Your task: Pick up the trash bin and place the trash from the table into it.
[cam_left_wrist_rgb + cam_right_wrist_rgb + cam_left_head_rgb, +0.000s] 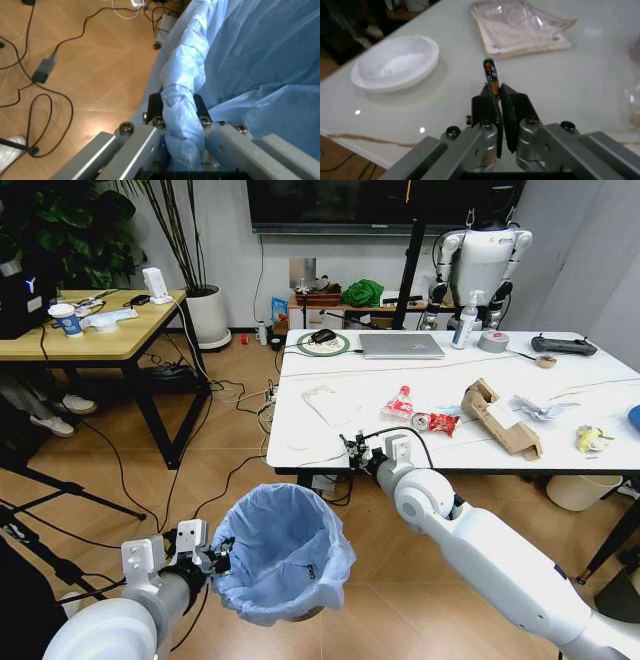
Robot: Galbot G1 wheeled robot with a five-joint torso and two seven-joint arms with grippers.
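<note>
The left gripper (222, 558) has its fingers (155, 107) clenched on the rolled rim of the bin (285, 550), pinching the light-blue bag against the wall. This holds the bin off the floor, low and to the left of the surface (300, 405), mouth up and open toward the near edge. That looks deliberate: litter lifted off the edge has a short way to travel before it can be dropped in.

The right gripper (354, 452) sits over the near edge of the surface, fingers (485, 108) closed on a small slim piece of trash (490, 73) with a green end and orange print, most likely a wrapper or sachet. It is gripped by one end so the rest sticks out ahead of the fingers, just above the white top. A shallow white bowl (395, 62) lies to one side of it and a clear plastic packet (520, 26) farther on.

The bin is small, round and dark, nearly hidden by its crinkled blue liner, which spills over the rim in loose folds.

More trash lies farther right on the surface: a red-labelled bottle (400, 403), a red wrapper (437, 422), a torn brown box (500, 418), crumpled white paper (540, 409) and a yellow wrapper (590, 439).
</note>
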